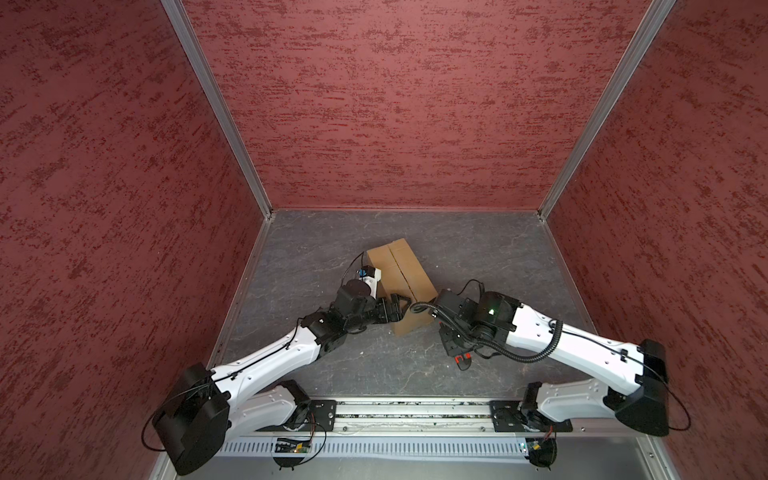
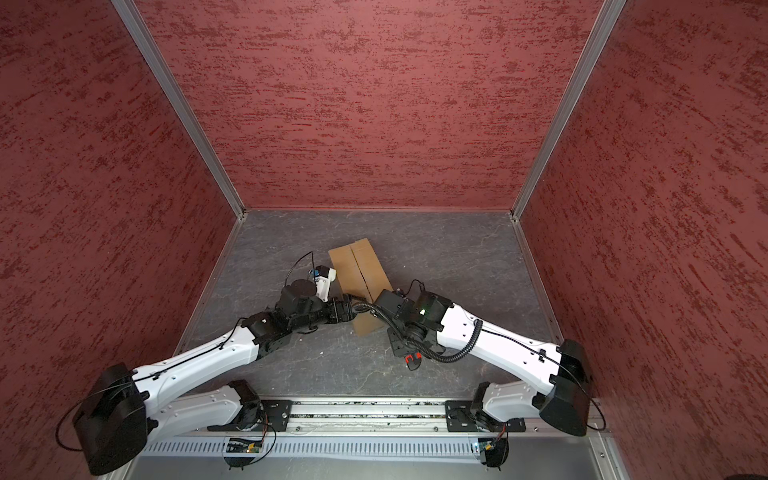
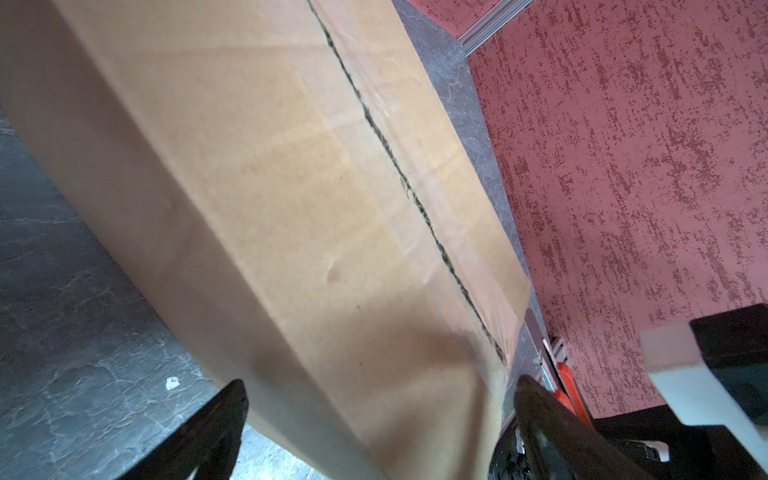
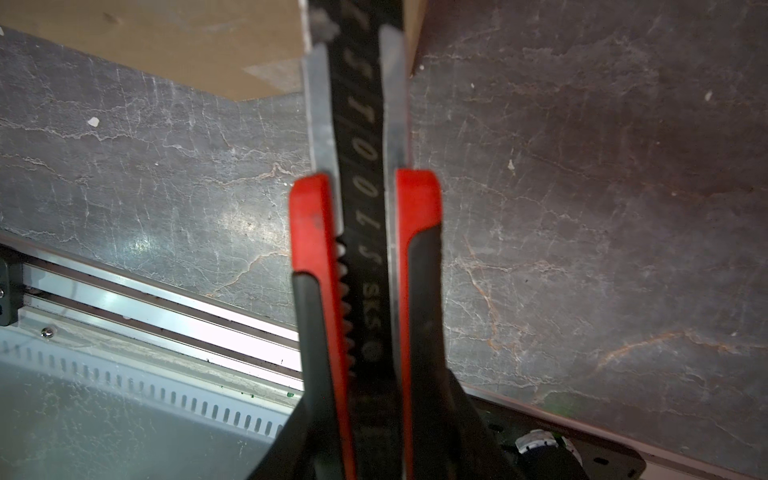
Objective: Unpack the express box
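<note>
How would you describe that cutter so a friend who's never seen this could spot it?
Find the grey floor between the red walls, where a brown cardboard box lies. At the box's near end, the right arm's end effector grips a utility knife. It alone is red and black with a metal rail; its neighbours are brown, white or black.

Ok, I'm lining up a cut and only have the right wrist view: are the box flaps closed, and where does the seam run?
Observer: Closed and flat; the centre seam runs the length of the express box.
Operator: Where's the left gripper?
Observer: The left gripper is open, straddling the box's near end.
Operator: How close is my knife to it?
Observer: Left wrist view shows the utility knife right beside that gripper; contact unclear.
</note>
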You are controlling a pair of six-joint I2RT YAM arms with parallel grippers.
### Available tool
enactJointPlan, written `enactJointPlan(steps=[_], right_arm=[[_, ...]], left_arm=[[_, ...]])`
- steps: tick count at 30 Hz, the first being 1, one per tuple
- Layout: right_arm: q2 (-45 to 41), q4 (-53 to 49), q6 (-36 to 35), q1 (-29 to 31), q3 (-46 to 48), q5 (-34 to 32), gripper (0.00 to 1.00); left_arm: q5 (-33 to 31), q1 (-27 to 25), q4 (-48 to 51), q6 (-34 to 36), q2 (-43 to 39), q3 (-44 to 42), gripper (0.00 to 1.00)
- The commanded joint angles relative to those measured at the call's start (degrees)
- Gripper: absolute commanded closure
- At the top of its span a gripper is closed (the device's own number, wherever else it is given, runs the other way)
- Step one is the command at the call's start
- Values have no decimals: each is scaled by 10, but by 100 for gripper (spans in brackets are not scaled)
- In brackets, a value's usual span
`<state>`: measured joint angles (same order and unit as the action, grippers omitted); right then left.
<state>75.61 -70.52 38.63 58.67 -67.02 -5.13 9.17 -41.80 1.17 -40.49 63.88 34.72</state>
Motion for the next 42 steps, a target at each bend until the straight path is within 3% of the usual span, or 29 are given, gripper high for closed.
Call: enactJointPlan(steps=[1,31,42], right_arm=[[4,4,-4,-5,-10,2,95],[19,-5,-17,-13,-35,1,95],[20,-5,-18,-15,-34,3,95]], left_arm=[[9,-3,-17,0,5,-5,0],[6,-5,-12,3,-1,-4,0],[-1,65,90,64,-53,58,0]])
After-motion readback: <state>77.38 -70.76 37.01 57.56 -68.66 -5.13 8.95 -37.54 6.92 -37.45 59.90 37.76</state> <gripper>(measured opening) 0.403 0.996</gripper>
